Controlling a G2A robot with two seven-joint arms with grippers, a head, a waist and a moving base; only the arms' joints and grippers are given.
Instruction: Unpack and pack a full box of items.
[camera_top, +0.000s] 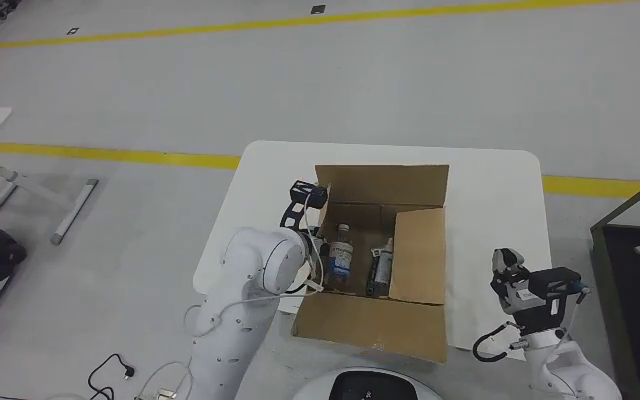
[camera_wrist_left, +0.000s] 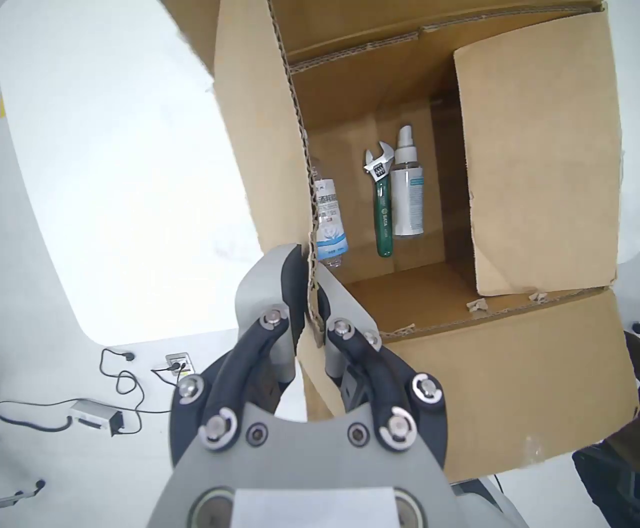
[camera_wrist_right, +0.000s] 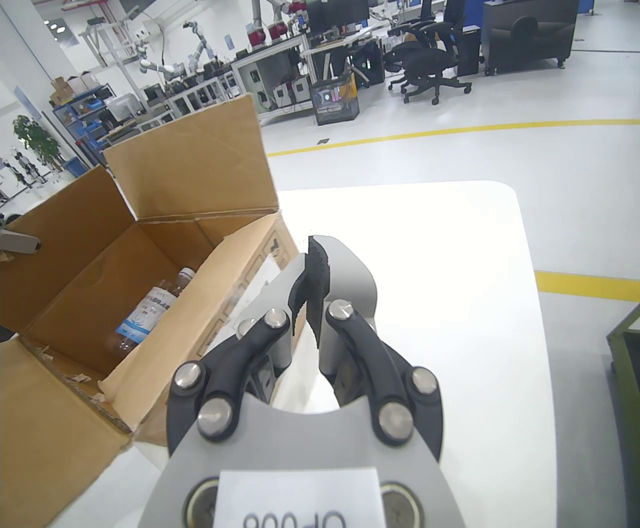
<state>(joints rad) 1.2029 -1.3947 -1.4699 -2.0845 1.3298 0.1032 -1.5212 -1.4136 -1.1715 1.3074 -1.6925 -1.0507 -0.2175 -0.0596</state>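
Left hand (camera_wrist_left: 309, 285): pinching the corrugated edge of the box's upright side flap (camera_wrist_left: 255, 125), one pad on each face.
Right hand (camera_wrist_right: 311, 280): pads pressed together, nothing between them; over bare table (camera_wrist_right: 440, 280), lower right of the top view, apart from the box.
Box (camera_top: 370, 325): open cardboard, centre of the top view, standing on the white table.
Contents: water bottle (camera_wrist_left: 331, 220), green-handled wrench (camera_wrist_left: 381, 205) and spray bottle (camera_wrist_left: 407, 195) lie on the box floor. The wrench is just beside the spray bottle, and the water bottle lies nearer the pinched flap.
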